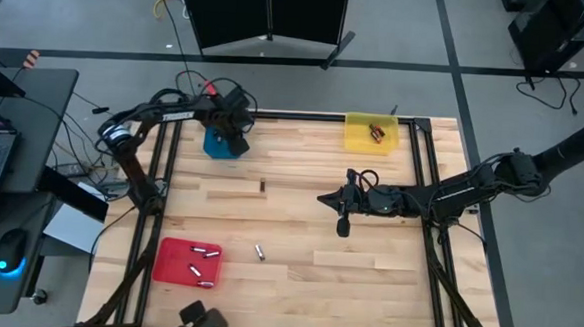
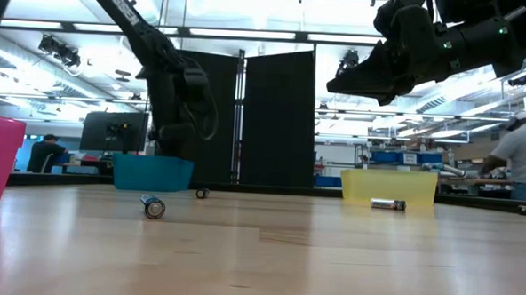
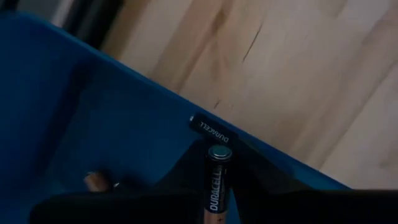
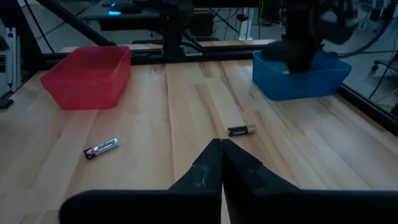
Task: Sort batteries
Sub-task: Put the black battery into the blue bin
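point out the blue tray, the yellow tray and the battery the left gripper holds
blue tray [image 4: 298, 84], right wrist view, front wall
yellow tray [image 1: 356, 137], high view, bare floor
battery [image 3: 217, 180], left wrist view, labelled side

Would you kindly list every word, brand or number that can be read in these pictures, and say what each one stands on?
"DURACELL": on the battery held upright in the left pincer over the blue tray.
"DURACELL": on the battery lying in the blue tray.
Label of the loose battery near the red tray: too small to read.

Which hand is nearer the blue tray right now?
Left. The left hand is right over the blue tray, holding a battery; the right hand hangs shut mid-table, well away.
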{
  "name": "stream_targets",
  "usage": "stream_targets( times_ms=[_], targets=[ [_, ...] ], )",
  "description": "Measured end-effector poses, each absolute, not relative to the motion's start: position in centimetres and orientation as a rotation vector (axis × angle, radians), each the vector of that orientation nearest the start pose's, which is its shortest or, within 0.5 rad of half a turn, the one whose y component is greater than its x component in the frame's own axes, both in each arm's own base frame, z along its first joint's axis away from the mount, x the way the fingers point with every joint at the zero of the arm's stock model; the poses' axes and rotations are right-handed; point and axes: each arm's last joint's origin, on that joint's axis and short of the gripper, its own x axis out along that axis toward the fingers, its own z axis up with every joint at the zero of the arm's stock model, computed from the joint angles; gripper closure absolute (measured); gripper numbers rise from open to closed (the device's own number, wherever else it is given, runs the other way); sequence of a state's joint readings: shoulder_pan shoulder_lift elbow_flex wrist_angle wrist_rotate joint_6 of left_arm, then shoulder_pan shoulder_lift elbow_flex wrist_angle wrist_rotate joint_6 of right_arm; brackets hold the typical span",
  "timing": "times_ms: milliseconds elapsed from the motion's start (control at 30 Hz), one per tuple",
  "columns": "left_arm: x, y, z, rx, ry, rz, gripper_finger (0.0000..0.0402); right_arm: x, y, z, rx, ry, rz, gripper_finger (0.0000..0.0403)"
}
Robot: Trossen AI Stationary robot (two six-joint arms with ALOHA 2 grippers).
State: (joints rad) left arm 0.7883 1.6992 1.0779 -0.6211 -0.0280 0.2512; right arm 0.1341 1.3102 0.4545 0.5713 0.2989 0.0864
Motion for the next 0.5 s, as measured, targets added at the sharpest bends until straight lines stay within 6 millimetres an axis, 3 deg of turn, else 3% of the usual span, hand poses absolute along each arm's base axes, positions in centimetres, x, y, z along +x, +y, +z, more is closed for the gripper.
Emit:
stream_targets(
  times_ms=[200,367,500],
  targets=[
    [22.7,22.9,16.3,-0.301,1.299,0.542,0.0347,24.8,2.5,18.6,0.030,0.270,-0.176,0.0374],
    [22.7,23.0,16.2,-0.308,1.302,0.545,0.0345,24.8,2.5,18.6,0.040,0.274,-0.178,0.0379],
    [22.7,22.8,16.1,-0.318,1.318,0.538,0.0320,24.8,2.5,18.6,0.039,0.275,-0.178,0.0387]
  ],
)
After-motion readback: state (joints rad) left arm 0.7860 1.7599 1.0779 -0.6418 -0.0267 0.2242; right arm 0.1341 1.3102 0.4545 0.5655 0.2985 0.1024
